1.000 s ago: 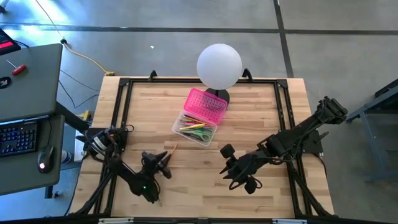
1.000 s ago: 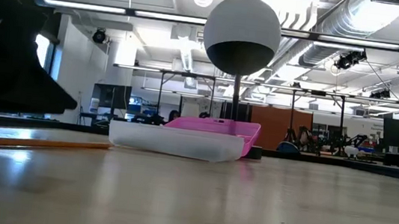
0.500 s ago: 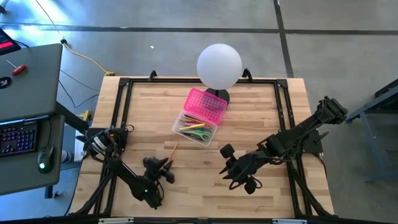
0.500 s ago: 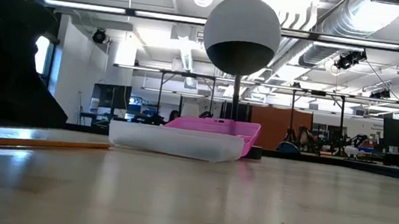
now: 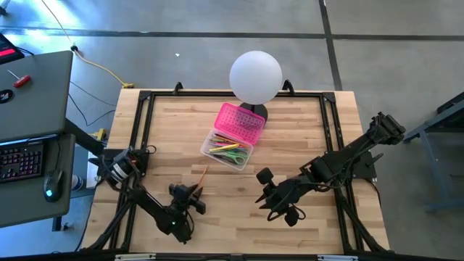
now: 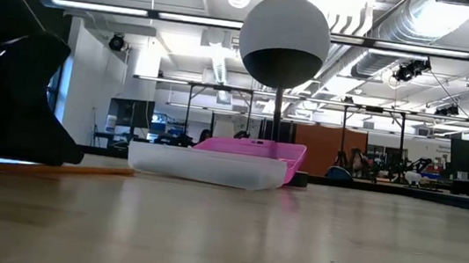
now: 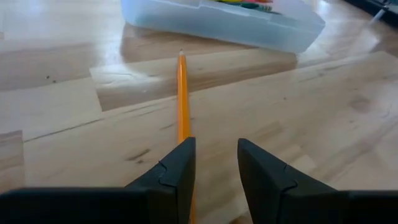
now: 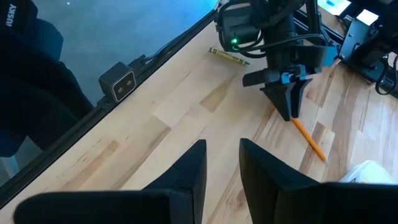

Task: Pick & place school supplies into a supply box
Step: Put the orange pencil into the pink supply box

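An orange pencil (image 5: 202, 176) lies flat on the wooden table, pointing at the supply box (image 5: 230, 141). The box has a clear base (image 7: 236, 25) and an open pink lid (image 5: 242, 122), and it holds several pens and pencils (image 5: 226, 149). My left gripper (image 7: 214, 146) is open and low over the pencil's near end (image 7: 184, 127), which runs under one fingertip. My right gripper (image 8: 222, 149) hangs open over the table's right half (image 5: 267, 199) with nothing between its fingers. My left gripper slants down from the table's near side, along the orange pencil. One fingertip (image 7: 180, 155) covers the pencil's near end (image 8: 293, 122). I cannot tell whether it touches the pencil, which lies flat on the table.
A white globe lamp (image 5: 255, 76) stands just beyond the box at the far edge. A yellow-green crayon (image 8: 229, 56) lies by the table's near rail. A black frame (image 5: 141, 123) runs around the tabletop, and bare wood lies between the two arms.
My left gripper has drawn a little toward the near edge and sunk lower, tipping as it went. It now covers the pencil's near end in the low view. The pencil and the box have not moved.
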You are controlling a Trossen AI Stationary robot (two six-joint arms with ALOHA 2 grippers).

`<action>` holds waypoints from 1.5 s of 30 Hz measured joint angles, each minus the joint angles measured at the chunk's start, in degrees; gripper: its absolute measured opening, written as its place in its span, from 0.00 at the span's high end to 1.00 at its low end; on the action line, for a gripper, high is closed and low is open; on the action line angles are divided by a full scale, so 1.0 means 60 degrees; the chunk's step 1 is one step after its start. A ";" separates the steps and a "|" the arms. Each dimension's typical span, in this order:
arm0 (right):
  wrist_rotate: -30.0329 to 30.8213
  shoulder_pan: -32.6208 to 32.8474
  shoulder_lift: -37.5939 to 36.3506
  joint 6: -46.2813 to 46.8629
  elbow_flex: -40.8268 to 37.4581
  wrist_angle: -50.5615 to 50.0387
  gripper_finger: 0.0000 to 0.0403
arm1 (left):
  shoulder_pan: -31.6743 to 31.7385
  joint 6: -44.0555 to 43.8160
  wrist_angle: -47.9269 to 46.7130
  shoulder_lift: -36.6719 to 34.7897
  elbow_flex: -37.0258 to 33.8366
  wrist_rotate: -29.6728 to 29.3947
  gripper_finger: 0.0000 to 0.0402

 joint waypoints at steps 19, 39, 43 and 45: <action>0.0000 0.0001 0.0000 0.0001 -0.0001 0.0007 0.82 | 0.0005 -0.0881 -0.2321 0.0604 0.0904 0.0303 0.62; 0.0000 -0.0002 0.0000 0.0000 -0.0001 0.0005 0.82 | 0.0000 -0.1515 -0.4032 0.0905 0.1752 0.0228 0.62; 0.0002 -0.0002 0.0000 0.0003 0.0000 0.0015 0.82 | 0.0000 -0.1484 -0.3214 0.0892 0.1232 0.0339 0.62; 0.0042 -0.0002 0.0000 0.0002 0.0000 0.0017 0.82 | 0.0000 -0.1465 -0.2614 0.0855 0.0937 0.0367 0.62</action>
